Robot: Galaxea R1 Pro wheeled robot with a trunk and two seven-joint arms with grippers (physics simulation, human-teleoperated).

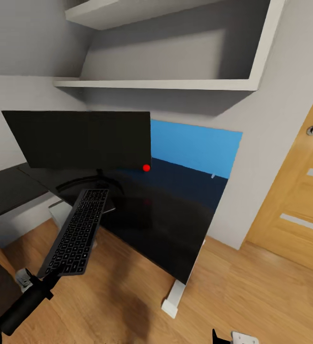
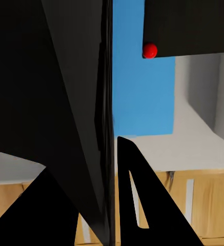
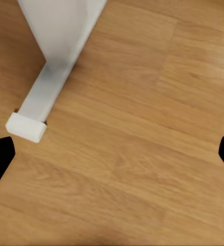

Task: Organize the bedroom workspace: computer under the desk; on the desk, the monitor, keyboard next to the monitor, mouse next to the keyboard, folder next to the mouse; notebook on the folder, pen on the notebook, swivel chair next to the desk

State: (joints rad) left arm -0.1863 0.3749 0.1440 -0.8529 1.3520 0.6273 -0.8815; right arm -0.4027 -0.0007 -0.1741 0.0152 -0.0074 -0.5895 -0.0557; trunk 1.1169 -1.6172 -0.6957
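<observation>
keyboard [image 1: 75,234] step: left jaws [image 1: 49,281] clamped on it, right jaws [image 3: 112,154] apart; next, lay it on the surface [image 1: 175,224] before the monitor [image 1: 78,138].

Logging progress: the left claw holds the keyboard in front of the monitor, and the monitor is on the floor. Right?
Not quite. The head view shows the monitor standing on the desk, not on the floor. The rest holds: the left claw holds the keyboard in front of the monitor.

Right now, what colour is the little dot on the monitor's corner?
Red. The dot on the monitor shows best in the left wrist view.
</observation>
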